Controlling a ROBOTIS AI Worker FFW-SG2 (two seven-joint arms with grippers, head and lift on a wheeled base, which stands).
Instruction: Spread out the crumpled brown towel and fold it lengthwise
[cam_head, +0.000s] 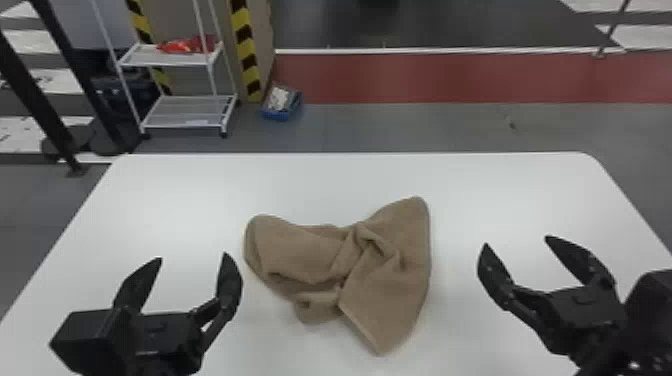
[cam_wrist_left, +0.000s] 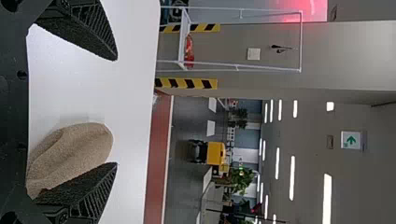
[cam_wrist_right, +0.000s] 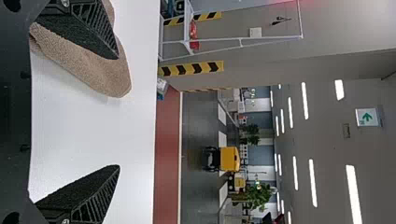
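The crumpled brown towel (cam_head: 385, 280) lies bunched near the middle of the white table, with a twisted fold at its centre and one corner pointing toward the near edge. Left of it is my left gripper (cam_head: 192, 257), open and holding nothing. My right gripper (cam_head: 515, 240) stands open to the towel's right, also holding nothing. In the left wrist view, part of the towel (cam_wrist_left: 74, 149) appears beyond one finger of the left gripper (cam_wrist_left: 116, 112). The right wrist view has the towel (cam_wrist_right: 107, 79) behind one finger of the right gripper (cam_wrist_right: 118, 112).
The white table (cam_head: 350, 180) has bare surface around the towel on all sides. Past its far edge stand a white wire shelf (cam_head: 187, 110) and a small blue box (cam_head: 281, 102) on the floor. Dark posts rise beyond the table's far left corner.
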